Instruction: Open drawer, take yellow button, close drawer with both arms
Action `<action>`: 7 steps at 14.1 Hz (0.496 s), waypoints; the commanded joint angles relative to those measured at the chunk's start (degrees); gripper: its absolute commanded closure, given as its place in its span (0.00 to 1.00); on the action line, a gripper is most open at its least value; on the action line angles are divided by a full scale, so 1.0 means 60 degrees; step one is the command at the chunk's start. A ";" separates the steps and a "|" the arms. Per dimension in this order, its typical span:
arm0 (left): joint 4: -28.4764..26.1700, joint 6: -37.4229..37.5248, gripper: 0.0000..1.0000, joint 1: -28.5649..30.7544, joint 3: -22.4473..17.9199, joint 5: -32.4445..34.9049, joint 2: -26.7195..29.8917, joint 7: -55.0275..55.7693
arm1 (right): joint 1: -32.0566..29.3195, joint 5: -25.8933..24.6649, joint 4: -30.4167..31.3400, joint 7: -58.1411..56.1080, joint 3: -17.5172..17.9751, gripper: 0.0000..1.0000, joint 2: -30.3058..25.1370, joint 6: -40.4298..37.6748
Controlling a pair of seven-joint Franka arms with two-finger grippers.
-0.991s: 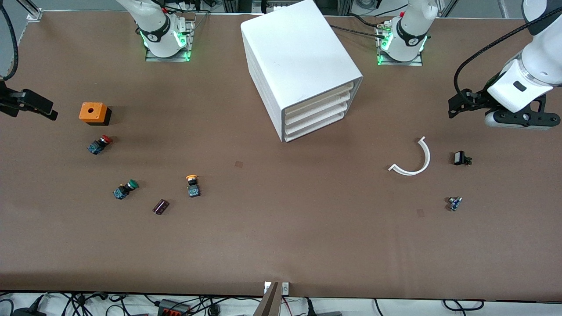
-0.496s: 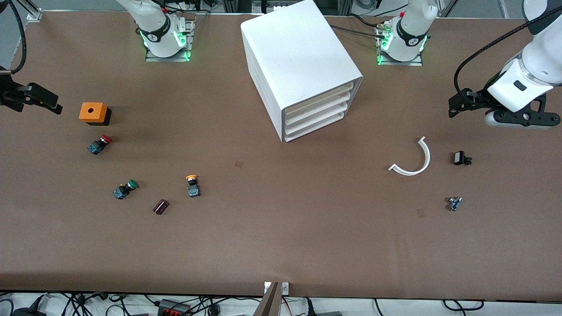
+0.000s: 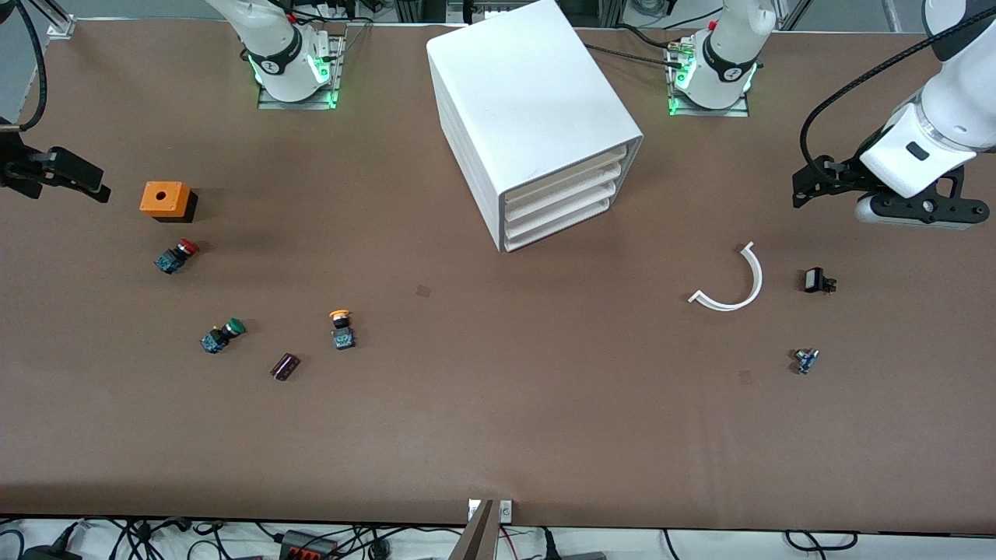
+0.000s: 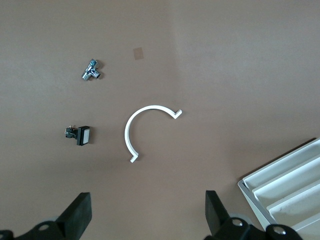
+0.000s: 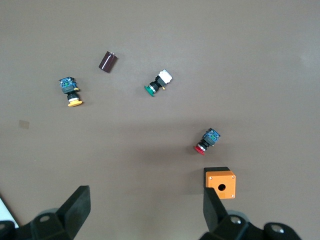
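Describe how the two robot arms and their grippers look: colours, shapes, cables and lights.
Both arms are glossy white with dark grey joint bands and green-lit bases. The left gripper and right gripper are black with two blocky jaws. A black cable loops along the left arm.

My right black two-finger gripper [image 3: 93, 189] is cut by the front view's edge, so only one dark finger and a bit of mount show. My own wrist views crop both claws to their fingertips [image 4: 75, 217]. The boxy white plastic cabinet [image 3: 529, 117] shows only a corner in the left wrist view, and its top edge runs out of the front view. The small silver-and-blue metal fitting [image 3: 805, 360] is a T-shaped pipe joint. The wide white topmost drawer [image 3: 566, 167] shows only its front lip; its inside is hidden.
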State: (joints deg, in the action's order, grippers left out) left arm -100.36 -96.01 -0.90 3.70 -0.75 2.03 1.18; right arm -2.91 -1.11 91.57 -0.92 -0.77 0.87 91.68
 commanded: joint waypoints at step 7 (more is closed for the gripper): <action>0.0087 0.0195 0.00 -0.0025 0.0013 0.0022 0.0131 -0.0167 | -0.0101 -0.0123 0.0265 -0.0110 0.0114 0.00 -0.0218 0.0086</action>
State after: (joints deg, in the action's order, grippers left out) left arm -100.36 -96.00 -0.90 3.73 -0.75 2.03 1.14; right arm -2.91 -1.11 91.60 -0.92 -0.77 0.87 91.68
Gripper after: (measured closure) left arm 0.000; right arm 0.000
